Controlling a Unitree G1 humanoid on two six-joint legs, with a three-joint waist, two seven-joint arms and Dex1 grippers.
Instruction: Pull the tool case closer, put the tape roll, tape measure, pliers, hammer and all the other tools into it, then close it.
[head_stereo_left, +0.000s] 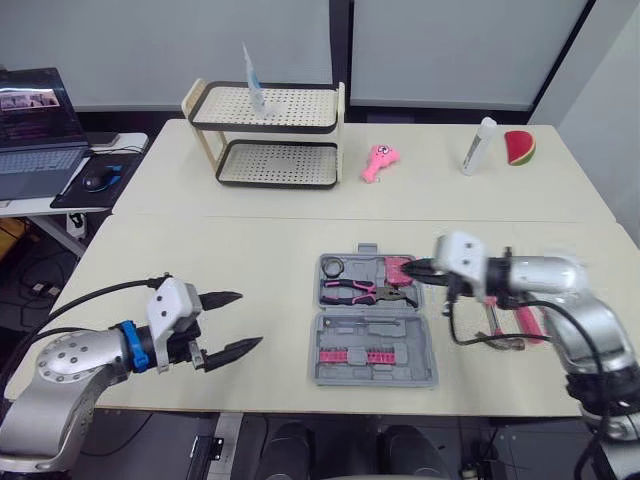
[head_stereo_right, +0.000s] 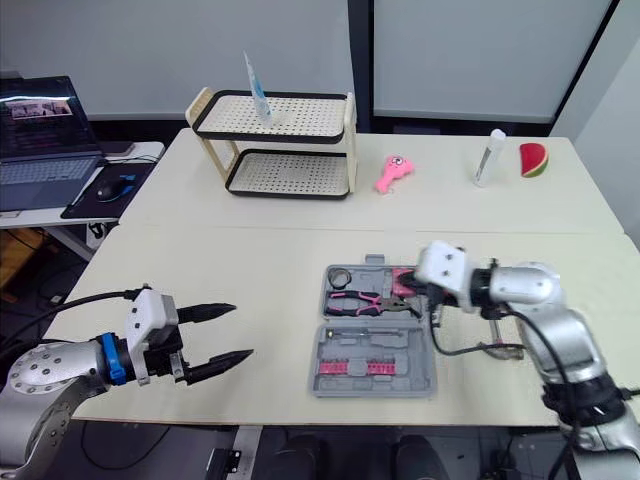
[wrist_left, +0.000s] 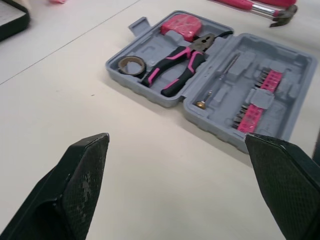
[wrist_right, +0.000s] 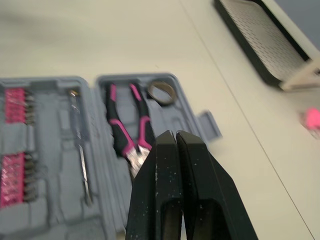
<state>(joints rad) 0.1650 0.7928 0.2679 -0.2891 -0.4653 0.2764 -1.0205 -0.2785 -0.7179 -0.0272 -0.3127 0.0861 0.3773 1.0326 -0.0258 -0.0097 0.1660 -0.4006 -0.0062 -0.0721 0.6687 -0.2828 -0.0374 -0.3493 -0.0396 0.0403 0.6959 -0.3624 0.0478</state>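
Packing looks near done: the open grey plastic tool case (head_stereo_left: 316, 345) sits mid-counter with the dark tape roll (head_stereo_left: 333, 266), pink-handled pliers (head_stereo_left: 350, 290) and pink tape measure (head_stereo_left: 398, 268) inside. The right hand (head_stereo_left: 412, 268) hovers over it, fingers pressed together, empty. It must open for the pink-handled hammer (head_stereo_left: 528, 322) just beside the case (likely next). The left hand (head_stereo_left: 250, 320) is spread wide, empty.

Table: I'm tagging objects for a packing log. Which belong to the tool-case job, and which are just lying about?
Job: tool case, tape roll, pliers, tape measure, hammer, pink-handled screwdriver.

Lying about: two-tier rack, pink toy, white bottle, watermelon slice, laptop, mouse.
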